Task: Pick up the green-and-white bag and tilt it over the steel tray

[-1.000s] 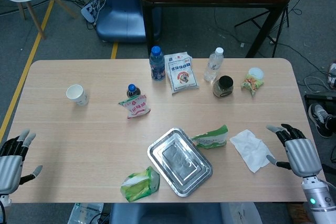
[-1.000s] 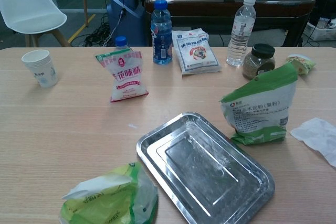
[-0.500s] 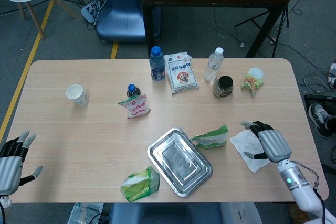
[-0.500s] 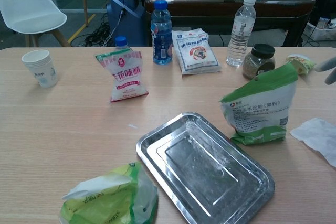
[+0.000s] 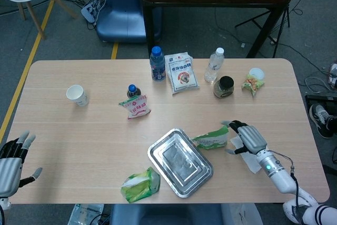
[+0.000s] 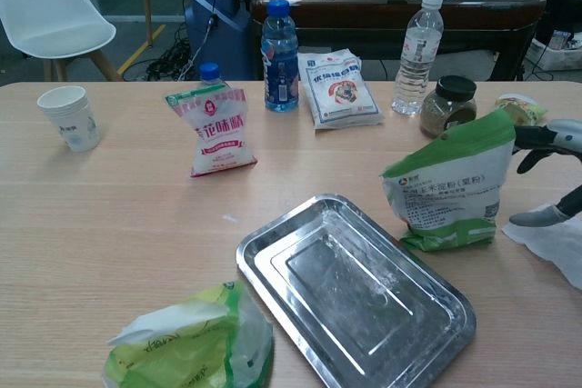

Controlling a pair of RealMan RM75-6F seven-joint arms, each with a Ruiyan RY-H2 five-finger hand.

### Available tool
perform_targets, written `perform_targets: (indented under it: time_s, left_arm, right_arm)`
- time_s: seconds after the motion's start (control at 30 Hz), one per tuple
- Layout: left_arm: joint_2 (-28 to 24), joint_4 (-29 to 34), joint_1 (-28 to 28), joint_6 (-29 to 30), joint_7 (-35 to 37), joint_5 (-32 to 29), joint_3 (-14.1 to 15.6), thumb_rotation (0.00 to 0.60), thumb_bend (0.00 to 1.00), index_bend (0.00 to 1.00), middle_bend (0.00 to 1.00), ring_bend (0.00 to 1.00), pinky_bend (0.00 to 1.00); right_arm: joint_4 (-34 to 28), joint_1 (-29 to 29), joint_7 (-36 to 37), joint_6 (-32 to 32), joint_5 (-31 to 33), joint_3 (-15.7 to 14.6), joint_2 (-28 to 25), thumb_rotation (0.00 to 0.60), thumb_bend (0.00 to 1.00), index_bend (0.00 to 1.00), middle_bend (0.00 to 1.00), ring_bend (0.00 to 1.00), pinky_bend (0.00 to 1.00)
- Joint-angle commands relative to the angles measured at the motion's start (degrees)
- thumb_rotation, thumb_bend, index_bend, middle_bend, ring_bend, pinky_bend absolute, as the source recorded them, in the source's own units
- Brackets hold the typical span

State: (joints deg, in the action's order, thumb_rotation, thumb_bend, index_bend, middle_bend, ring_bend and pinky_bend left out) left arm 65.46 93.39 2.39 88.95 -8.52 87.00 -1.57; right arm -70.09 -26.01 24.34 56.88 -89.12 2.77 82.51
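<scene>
Green crumpled bag [image 6: 193, 345] sits nearest you at the table [image 5: 79, 140] front edge, left of the steel tray [image 6: 355, 288]; its print is too creased to read. Tray lies bare, slightly dusty, angled across the near centre.

Your target, the green-and-white bag [image 6: 450, 184], stands upright just beside the tray's right far corner. Its white panel carries a small logo and lines of Chinese print with a bracketed word; you cannot make out the characters reliably.

Your right hand [image 5: 246, 137] is just right of that bag, fingers spread, holding nothing; whether a fingertip touches the bag you cannot tell. It hovers over a white tissue [image 6: 556, 238] lying flat on the wood. Your left hand [image 5: 11, 160] hangs off the near left corner of the table, fingers apart, empty, well away from everything.

Mid-table left of centre: a white pouch [image 6: 212, 129] with red Chinese characters and a green top seam, standing, with a small blue-capped bottle [image 6: 210, 73] behind it. Paper cup [image 6: 71, 118] far left.

Back row, left to right: blue bottle [image 6: 280, 44], flat white packet [image 6: 339, 88] with blue Chinese heading and a round picture, clear water bottle [image 6: 416, 43], dark-lidded jar [image 6: 447, 106], small snack pack [image 6: 520, 110].
</scene>
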Motion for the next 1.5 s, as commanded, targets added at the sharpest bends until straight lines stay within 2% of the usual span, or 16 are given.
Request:
perform_targets:
  time_s: [0.03, 0.4, 0.5, 0.77, 1.07, 1.27, 1.5]
  left_arm:
    - [-0.03, 0.14, -0.03, -0.01, -0.12, -0.01, 0.01, 0.600, 0.19, 0.09, 0.05, 0.10, 0.08]
    - [-0.43, 0.85, -0.20, 0.30, -0.44, 0.22, -0.04, 0.600, 0.19, 0.09, 0.05, 0.10, 0.08]
    - [-0.54, 0.96, -0.30, 0.31, -0.55, 0.15, -0.01, 0.600, 0.19, 0.09, 0.05, 0.10, 0.08]
    - [-0.72, 1.66, -0.19, 0.15, -1.14, 0.23, -0.10, 0.600, 0.19, 0.09, 0.05, 0.10, 0.08]
    - [-1.07, 2.75, 0.00, -0.27, -2.19, 0.14, -0.14, 0.600, 0.19, 0.09, 0.05, 0.10, 0.08]
    - [-1.12, 3.11, 0.07, -0.40, -2.59, 0.14, -0.14, 0.600, 0.19, 0.09, 0.05, 0.10, 0.08]
    - [-1.22, 3.28, 0.11, -0.45, -2.68, 0.16, -0.17, 0.600, 0.19, 0.09, 0.05, 0.10, 0.08]
  right_arm:
    - [3.19, -1.21, 2.75, -0.25, -1.38, -1.17, 2.53, 0.600, 0.00, 0.18, 0.28, 0.18, 0.24]
    - [11.55, -2.99, 7.39, -0.12, -2.47, -2.85, 8.18, 0.600, 0.00, 0.18, 0.31, 0.18, 0.24]
    - [14.39, -3.39, 9.56, 0.51, -2.89, -3.20, 9.81, 0.600, 0.03, 0.22, 0.34, 0.21, 0.25]
    - [22.92, -4.72, 15.26, 1.74, -4.73, -4.74, 14.15, 0.600, 0.23, 0.37, 0.43, 0.30, 0.33]
    - [30.98, -4.73, 19.92, 4.97, -5.35, -5.44, 18.09, 0.600, 0.55, 0.57, 0.57, 0.43, 0.50]
    - [33.75, -4.83, 21.43, 7.55, -6.12, -5.96, 18.87, 0.600, 0.64, 0.65, 0.60, 0.52, 0.59]
    - [33.47, -5.97, 18.81, 12.12, -9.35, -7.68, 16.63, 0.600, 0.65, 0.68, 0.62, 0.55, 0.60]
